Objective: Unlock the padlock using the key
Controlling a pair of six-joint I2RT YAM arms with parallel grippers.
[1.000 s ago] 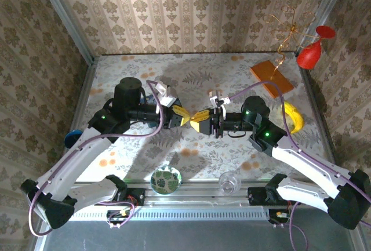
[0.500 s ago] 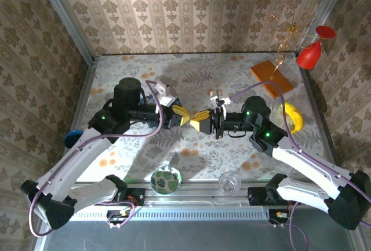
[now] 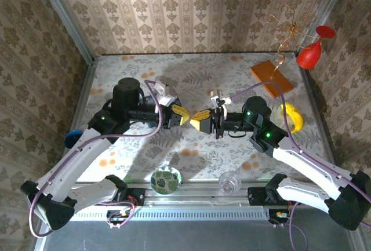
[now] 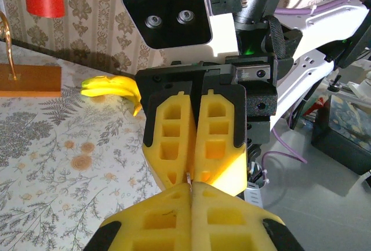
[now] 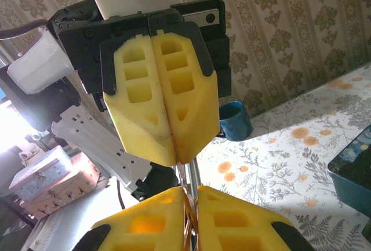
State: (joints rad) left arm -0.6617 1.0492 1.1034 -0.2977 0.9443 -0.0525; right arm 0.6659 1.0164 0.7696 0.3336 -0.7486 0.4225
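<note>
- Looking down from the top camera, you see the left gripper and the right gripper meeting tip to tip above the middle of the desk, both clear of its surface.
- Left claw: in the left wrist view its yellow pads are pressed together along one seam.
- A thin silvery metal sliver rises from that seam at the very tips and reaches the tips of the opposite claw.
- Right claw: its pads face you in the left wrist view, slightly apart with a narrow gap between them.
- In the right wrist view you see a thin strip sitting in the gap between the right claw's own pads. You cannot tell what it is.
- You cannot tell from these views whether the metal sliver is the key or the shackle of the padlock, nor which claw holds which part.
- Surroundings on the desk:
  - a banana lies near the right edge;
  - an orange block lies toward the far right corner;
  - a blue cup stands at the left edge;
  - a patterned round dish and a clear glass stand at the near edge;
  - a blue box sits on the desk just behind the left claw.
</note>
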